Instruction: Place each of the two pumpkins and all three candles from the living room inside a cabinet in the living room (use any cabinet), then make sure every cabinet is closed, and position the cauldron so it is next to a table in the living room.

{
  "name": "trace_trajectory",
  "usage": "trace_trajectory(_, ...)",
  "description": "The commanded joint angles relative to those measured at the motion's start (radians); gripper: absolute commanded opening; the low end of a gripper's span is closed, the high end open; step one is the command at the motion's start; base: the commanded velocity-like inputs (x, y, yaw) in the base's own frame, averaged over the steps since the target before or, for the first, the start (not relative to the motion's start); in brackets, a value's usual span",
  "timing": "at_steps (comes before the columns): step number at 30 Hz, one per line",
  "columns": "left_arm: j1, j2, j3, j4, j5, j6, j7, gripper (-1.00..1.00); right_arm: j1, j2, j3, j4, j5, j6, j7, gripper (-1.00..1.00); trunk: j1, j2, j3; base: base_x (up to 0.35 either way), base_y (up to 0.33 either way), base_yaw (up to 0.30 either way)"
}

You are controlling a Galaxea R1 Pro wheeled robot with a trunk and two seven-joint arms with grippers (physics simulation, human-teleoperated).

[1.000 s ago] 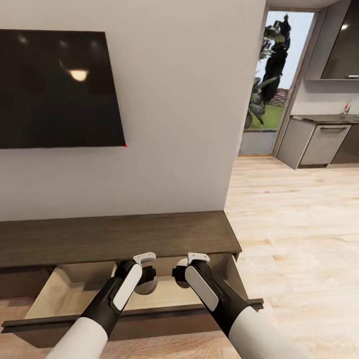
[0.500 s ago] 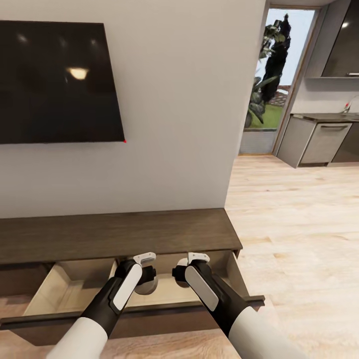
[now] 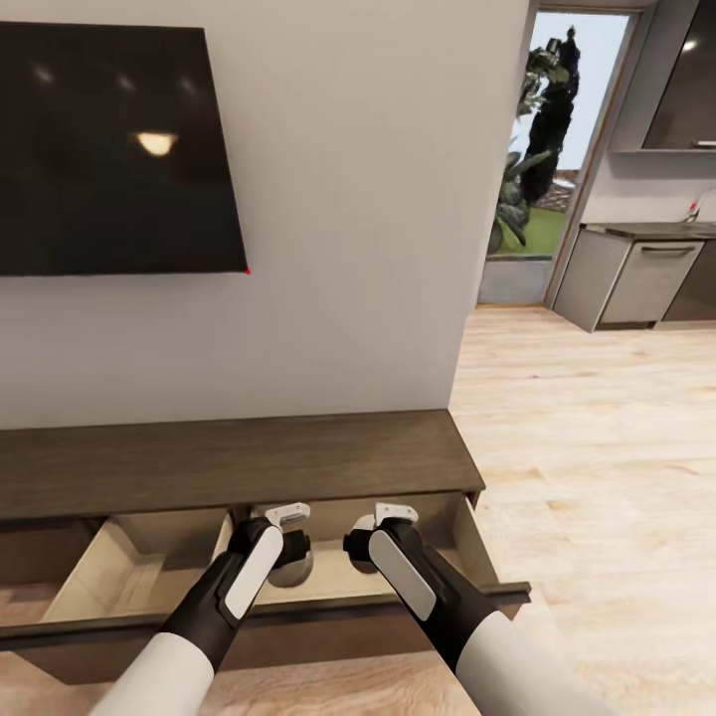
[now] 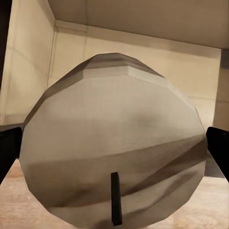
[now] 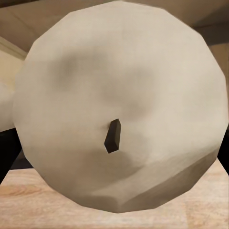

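You see even, bright light; a lamp glares off the TV, and both wrist views look blurred.

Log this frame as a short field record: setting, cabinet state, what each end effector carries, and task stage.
setting: living room wall with a TV above the low dark cabinet; kitchen units to the right
cabinet drawer: drawer pulled open, light interior, bare where visible
left end effector: over the open drawer, shut on left candle, wick facing the wrist camera
right end effector: over the open drawer, shut on right candle
task stage: both candles held above the drawer, not yet set down
pumpkins, cauldron: not assessed here
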Motion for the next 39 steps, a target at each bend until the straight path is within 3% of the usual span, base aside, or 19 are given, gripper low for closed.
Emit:
trace_trajectory(1, -0.001, 0.0, -0.002, -0.001, 0.01, 0.0, 0.01, -1.0, -0.001, 0.0, 0.002, -0.001, -0.007, 0.001, -0.008, -1.0, 0.004, -0.008, -0.004, 0.0, 0.0, 0.0)
trace_trajectory(12, -0.001, 0.0, -0.001, -0.002, 0.011, 0.0, 0.01, -1.0, -0.001, 0.0, 0.002, -0.001, -0.007, 0.001, -0.008, -1.0, 0.046, -0.085, -0.039, 0.0, 0.0, 0.0)
trace_trajectory(39, -0.001, 0.001, -0.001, -0.002, 0.01, 0.002, 0.013, -1.0, -0.001, 0.0, 0.002, -0.001, -0.007, 0.001, -0.008, -1.0, 0.046, -0.085, -0.039, 0.053, 0.025, 0.0)
